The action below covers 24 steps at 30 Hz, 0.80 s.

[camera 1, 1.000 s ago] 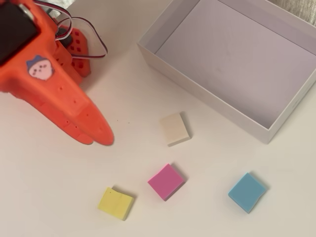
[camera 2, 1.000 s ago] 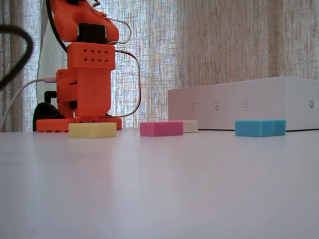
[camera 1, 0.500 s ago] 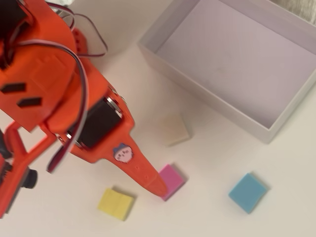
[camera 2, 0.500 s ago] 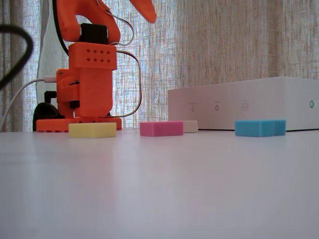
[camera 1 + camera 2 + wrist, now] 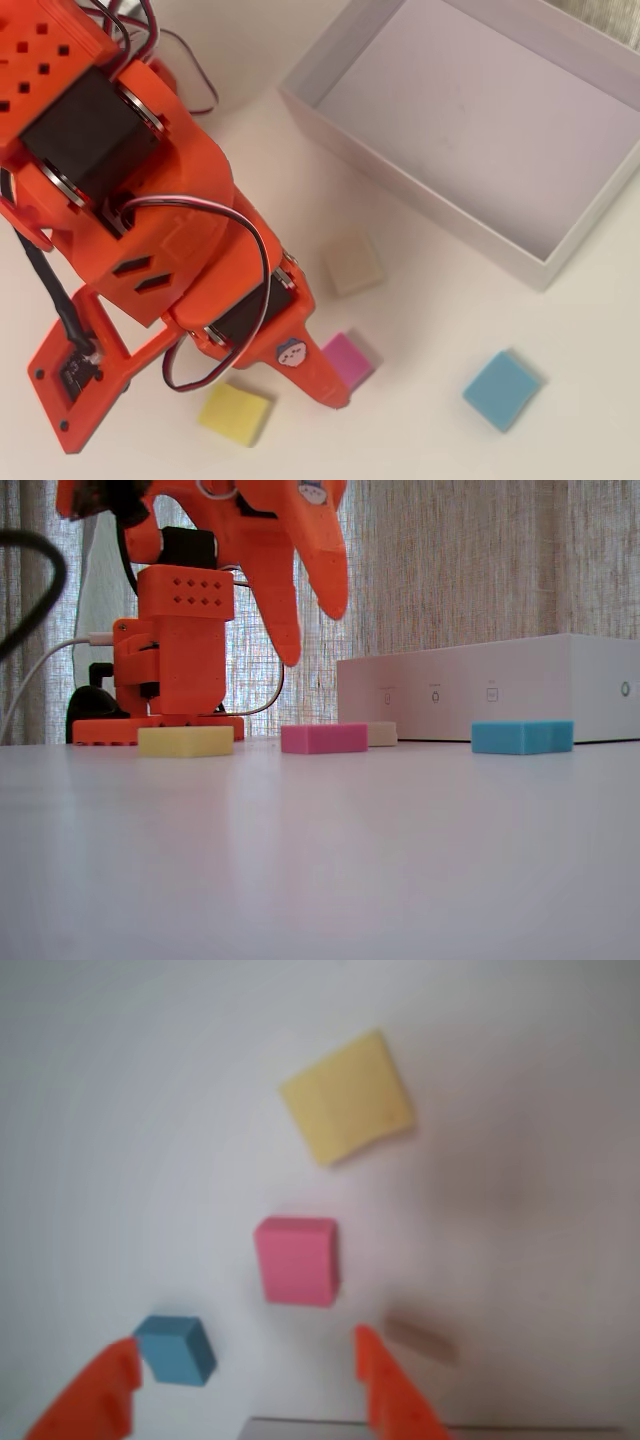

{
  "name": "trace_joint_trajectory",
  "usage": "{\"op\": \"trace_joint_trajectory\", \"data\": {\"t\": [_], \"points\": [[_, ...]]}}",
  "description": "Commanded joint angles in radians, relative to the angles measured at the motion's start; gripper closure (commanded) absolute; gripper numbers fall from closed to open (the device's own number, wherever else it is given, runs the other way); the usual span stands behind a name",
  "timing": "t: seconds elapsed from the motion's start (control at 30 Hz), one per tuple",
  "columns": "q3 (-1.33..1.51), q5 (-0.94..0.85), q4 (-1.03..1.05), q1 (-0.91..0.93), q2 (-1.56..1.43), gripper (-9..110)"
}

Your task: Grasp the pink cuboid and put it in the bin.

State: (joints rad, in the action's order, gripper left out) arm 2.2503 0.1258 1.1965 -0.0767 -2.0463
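The pink cuboid lies flat on the white table between a yellow and a cream block. In the wrist view the pink cuboid is near the centre, just ahead of the gap between my orange fingers. My gripper hangs open well above the table, over and slightly left of the cuboid in the fixed view, holding nothing. From overhead, one finger overlaps the left edge of the pink cuboid. The bin, a large white box, stands at the upper right and looks bare inside; the fixed view shows the bin behind the blocks.
A yellow block lies left of the pink one, a cream block lies between it and the bin, and a blue block lies to the right. The arm's orange base and its cables stand at the back left.
The arm has swung forward and down: the gripper, out of view a second ago, now hangs open above the blocks. No block has moved.
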Motion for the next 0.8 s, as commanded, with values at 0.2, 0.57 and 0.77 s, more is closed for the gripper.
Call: {"op": "trace_joint_trajectory", "data": {"t": [0.2,0.57,0.77], "points": [[0.009,-0.043,-0.075,0.012,0.126,73],[0.000,-0.081,-0.187,0.031,0.242,74],[0.002,-0.117,-0.216,0.025,0.258,76]]}}
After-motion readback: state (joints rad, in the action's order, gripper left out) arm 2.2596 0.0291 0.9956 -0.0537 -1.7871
